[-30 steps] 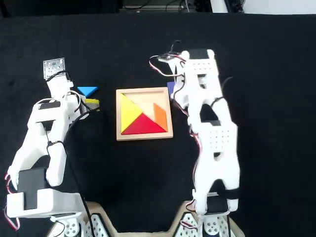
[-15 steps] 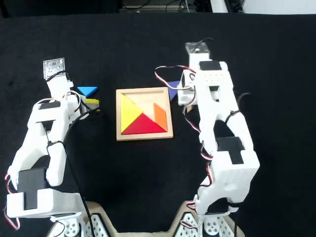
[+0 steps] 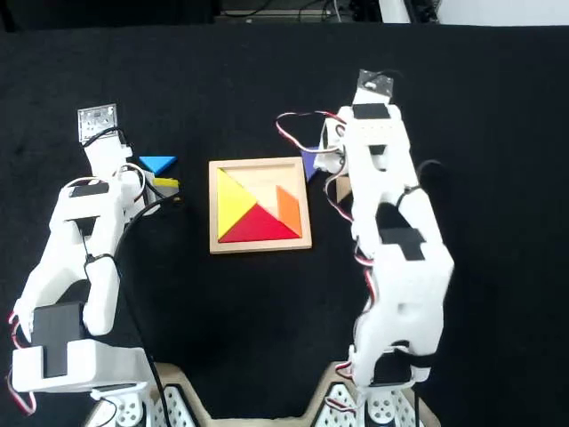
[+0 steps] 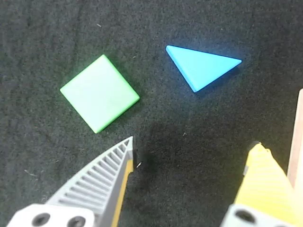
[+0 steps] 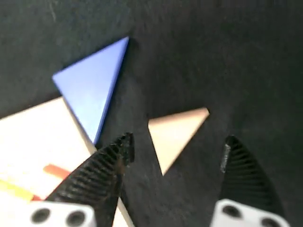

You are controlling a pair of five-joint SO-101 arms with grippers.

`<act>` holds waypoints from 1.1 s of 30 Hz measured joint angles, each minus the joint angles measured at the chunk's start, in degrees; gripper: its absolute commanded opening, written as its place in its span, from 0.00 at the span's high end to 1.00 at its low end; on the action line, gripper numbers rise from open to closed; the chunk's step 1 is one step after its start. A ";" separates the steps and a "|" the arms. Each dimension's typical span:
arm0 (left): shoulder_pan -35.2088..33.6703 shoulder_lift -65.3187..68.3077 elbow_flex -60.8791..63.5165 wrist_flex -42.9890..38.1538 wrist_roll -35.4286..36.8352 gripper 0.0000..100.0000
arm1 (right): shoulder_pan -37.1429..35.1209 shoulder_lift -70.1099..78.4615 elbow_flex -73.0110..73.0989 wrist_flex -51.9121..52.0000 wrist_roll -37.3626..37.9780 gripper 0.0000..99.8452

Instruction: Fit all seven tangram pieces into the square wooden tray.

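just beside the tray (image 3: 260, 246), the right gripper (image 5: 179, 144) gapes wide astride a tan triangle (image 5: 173, 130), unclamped; left gripper (image 4: 194, 144) likewise spread, empty.

Bare cloth (image 4: 189, 142) lies open between the green square (image 4: 99, 93) and blue triangle (image 4: 201, 67), while the violet triangle (image 5: 92, 85) crowds the tray (image 5: 42, 127) corner.

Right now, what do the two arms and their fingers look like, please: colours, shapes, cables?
The left arm and the right arm are white plastic shells with black motor blocks; thin red, white and black cables loop beside them. The left gripper has pointed fingers, one grey and ribbed, one yellow. The right gripper has two black ribbed fingers on white bases with small round holes.
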State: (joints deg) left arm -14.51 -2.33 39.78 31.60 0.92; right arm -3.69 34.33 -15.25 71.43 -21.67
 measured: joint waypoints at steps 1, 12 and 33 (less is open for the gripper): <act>0.00 0.00 0.00 0.00 0.00 0.64 | 0.00 1.67 -1.85 0.00 0.00 0.71; 0.00 0.00 0.00 0.00 0.00 0.64 | 0.00 14.51 -21.27 11.52 0.00 0.80; 0.00 0.00 0.00 0.00 0.00 0.64 | -1.14 16.35 -24.97 18.29 3.52 0.80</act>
State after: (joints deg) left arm -14.51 -2.33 39.78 31.60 0.92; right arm -4.84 50.68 -40.22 89.71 -18.15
